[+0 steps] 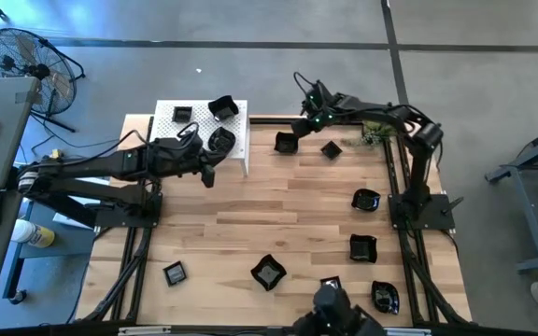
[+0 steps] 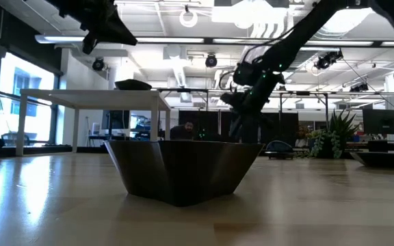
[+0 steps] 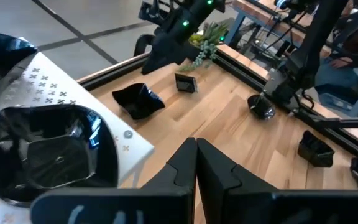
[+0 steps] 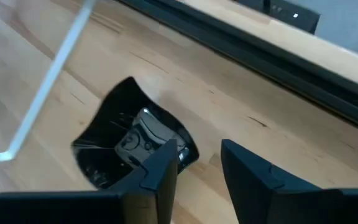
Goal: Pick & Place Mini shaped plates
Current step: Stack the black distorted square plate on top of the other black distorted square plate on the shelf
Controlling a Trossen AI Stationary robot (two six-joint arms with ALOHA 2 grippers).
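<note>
Three plates (image 1: 220,108) sit on the white stand (image 1: 167,132); others (image 1: 363,247) lie across the table (image 1: 250,215).

Left hand (image 3: 196,163) closed, right hand (image 4: 197,168) parted

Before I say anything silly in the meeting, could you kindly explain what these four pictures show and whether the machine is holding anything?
It is a robot with two dark arms working at a wooden table. One picture looks straight down, one looks level across the tabletop, and two come from cameras on the arms' wrists.

Small glossy black dishes lie scattered on the wood, for example one near the front edge. Three more sit on a white perforated stand at the back left.

The left gripper is beside that stand, shut and holding nothing. The right gripper hovers at the back over a black dish, open, with the dish lying on the wood. A small green sprig lies near the right arm.
</note>
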